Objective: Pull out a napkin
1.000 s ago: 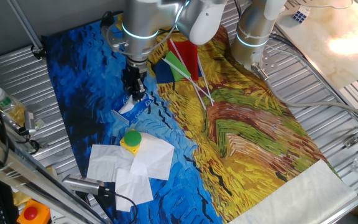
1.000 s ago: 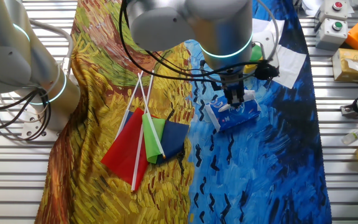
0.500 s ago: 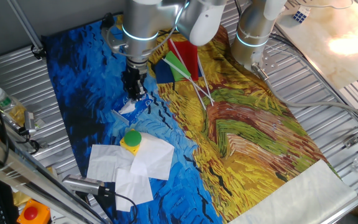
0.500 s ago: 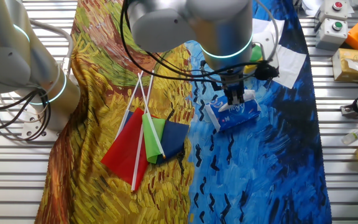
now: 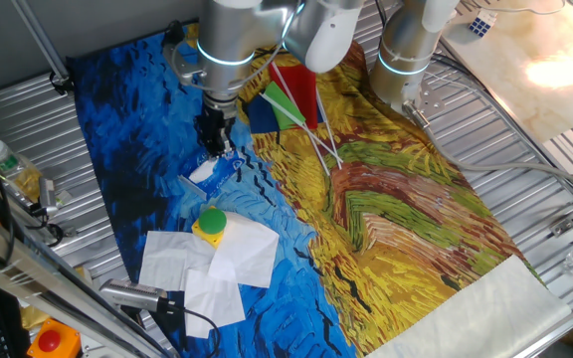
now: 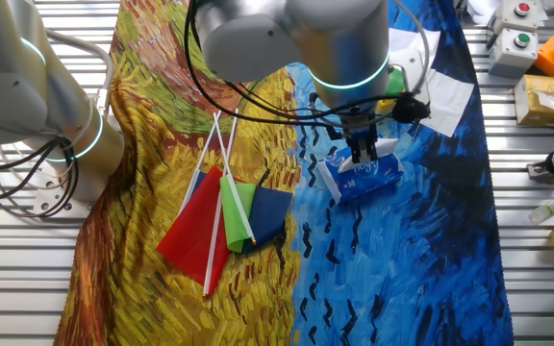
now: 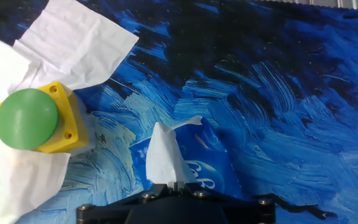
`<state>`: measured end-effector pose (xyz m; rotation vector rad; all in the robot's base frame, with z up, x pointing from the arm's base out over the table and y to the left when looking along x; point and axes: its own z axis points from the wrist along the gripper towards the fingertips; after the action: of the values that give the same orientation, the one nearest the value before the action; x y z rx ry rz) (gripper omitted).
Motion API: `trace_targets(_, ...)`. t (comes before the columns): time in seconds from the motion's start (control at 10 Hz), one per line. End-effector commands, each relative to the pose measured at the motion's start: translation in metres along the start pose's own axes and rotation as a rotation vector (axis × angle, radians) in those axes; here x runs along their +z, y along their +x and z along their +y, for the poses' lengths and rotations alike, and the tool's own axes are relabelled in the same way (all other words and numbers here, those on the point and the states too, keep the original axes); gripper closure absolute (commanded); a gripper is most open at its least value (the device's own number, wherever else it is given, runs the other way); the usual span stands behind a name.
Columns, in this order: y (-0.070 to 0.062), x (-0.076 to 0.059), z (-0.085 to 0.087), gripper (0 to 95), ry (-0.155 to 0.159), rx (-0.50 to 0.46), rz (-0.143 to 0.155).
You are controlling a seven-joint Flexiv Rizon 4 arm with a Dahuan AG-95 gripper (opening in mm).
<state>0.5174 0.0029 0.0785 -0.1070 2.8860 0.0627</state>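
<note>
The napkin [image 7: 161, 155] is a thin white tissue standing up out of the blue plastic packet [image 7: 199, 168] with white print. My gripper [image 7: 174, 185] is shut on the napkin's upper end, right above the packet. In one fixed view the gripper [image 5: 214, 147] hangs over the packet [image 5: 207, 175] on the blue part of the cloth. In the other fixed view the gripper [image 6: 365, 154] pinches the white napkin [image 6: 358, 165] just above the packet [image 6: 364, 177].
A yellow box with a green button [image 7: 33, 119] sits on larger white sheets [image 7: 73, 37] near the packet. Red, green and dark blue flags on white sticks [image 6: 224, 207] lie on the yellow part of the cloth. A second arm [image 6: 27, 96] stands at the edge.
The gripper has closed with the napkin between its fingers; the tissue still stands in the packet. The packet has stayed in place.
</note>
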Motion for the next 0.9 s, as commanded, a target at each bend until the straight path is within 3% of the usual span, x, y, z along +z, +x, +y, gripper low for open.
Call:
trace_targets(0.1, -0.001, -0.003, -0.001, 95.0, 0.000, 0.003, 0.003)
trace_targets(0.9, -0.013, -0.032, -0.007, 95.0, 0.000, -0.004, 0.015)
